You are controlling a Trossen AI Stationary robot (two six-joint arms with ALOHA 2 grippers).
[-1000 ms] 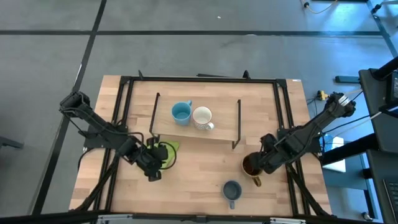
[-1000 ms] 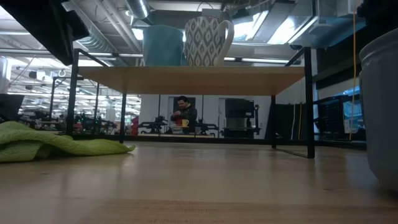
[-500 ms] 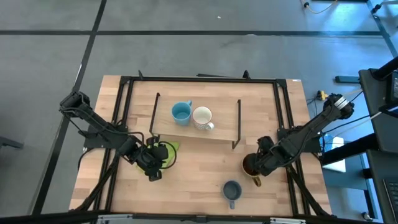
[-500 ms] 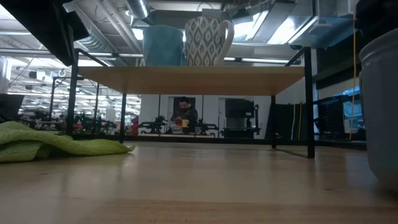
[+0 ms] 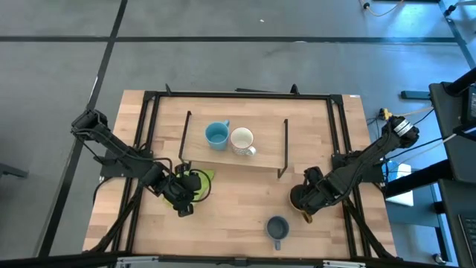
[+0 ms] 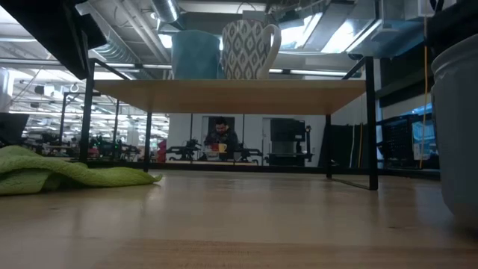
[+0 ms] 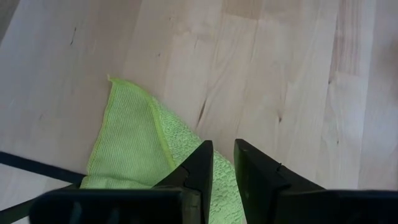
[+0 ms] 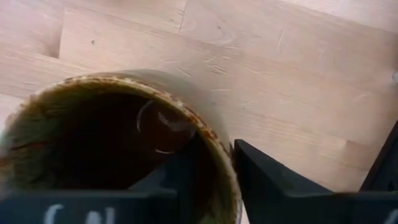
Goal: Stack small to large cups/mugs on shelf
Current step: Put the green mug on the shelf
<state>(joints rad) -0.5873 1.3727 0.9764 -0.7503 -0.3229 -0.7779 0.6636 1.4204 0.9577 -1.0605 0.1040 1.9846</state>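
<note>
The brown mug (image 5: 300,201) with a dark inside stands on the table's right side, its handle (image 5: 306,217) toward the near edge. My right gripper (image 5: 305,198) is over it and closing on its rim (image 8: 211,134). The grey-blue mug (image 5: 277,227) stands on its base near the front edge. The light blue mug (image 5: 216,135) and the white patterned mug (image 5: 242,141) stand side by side on the light-wood shelf (image 5: 260,158). My left gripper (image 7: 222,152) is partly open just over the green cloth (image 7: 134,149); whether it touches the cloth I cannot tell. My right gripper has the brown mug's wall at the rim (image 8: 219,144) between its fingers, one finger (image 8: 186,163) inside the mug and one (image 8: 255,162) outside. The fingers come from above, pointing almost straight down. The mug is upright; its base is hidden.
The shelf stands on thin black wire ends (image 5: 285,149) at the table's far middle, with bare board right of the white mug. The green cloth (image 5: 199,182) lies crumpled by the shelf's left leg. In the low view a pale mug wall (image 6: 455,127) fills the right edge.
My right gripper has gone down a little over the brown mug. The mug has stayed where it was.
</note>
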